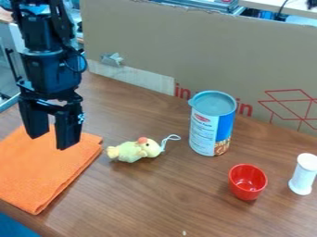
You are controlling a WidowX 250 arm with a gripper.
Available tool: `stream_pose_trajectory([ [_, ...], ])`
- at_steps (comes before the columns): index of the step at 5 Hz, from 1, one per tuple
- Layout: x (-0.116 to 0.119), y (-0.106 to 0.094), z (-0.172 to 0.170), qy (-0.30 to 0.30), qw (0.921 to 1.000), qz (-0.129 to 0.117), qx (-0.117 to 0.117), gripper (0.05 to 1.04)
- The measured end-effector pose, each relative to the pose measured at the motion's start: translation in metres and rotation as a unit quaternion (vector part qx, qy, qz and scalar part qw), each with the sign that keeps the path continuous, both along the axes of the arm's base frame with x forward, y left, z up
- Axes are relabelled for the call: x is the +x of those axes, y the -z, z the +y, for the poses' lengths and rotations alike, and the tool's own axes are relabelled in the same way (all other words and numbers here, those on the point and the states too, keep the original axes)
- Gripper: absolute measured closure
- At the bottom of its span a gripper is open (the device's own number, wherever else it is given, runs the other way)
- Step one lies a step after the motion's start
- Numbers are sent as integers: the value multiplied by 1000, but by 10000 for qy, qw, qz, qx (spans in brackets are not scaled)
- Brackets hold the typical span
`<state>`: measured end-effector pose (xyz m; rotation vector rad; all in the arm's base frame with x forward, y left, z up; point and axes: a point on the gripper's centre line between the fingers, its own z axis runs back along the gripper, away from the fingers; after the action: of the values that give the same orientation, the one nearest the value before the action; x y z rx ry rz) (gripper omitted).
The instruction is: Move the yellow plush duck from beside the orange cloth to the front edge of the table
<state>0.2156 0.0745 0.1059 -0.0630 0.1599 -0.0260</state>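
My gripper (51,140) hangs open and empty above the cloth (46,169); just beside the cloth's edge lies the chick (131,151), its long axis pointing from me towards the can (211,124), tail nearer me.

Black, blocky robot arm (thin cable looping outside).
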Motion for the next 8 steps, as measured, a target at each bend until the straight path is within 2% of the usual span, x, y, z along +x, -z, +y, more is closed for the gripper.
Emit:
stream_pose_trajectory([
  [1,-2,5,0,-15,9999,102,-34,83],
  [2,9,3,-9,663,9978,-77,58,83],
  [3,24,8,-25,1452,9892,-183,39,83],
  [4,40,24,-33,1888,9818,-192,-26,83],
  [5,54,29,-38,2005,9778,-604,-86,83],
  [6,70,35,-45,2132,9746,-679,-102,83],
  [8,81,51,-43,2029,9781,-471,6,83],
])
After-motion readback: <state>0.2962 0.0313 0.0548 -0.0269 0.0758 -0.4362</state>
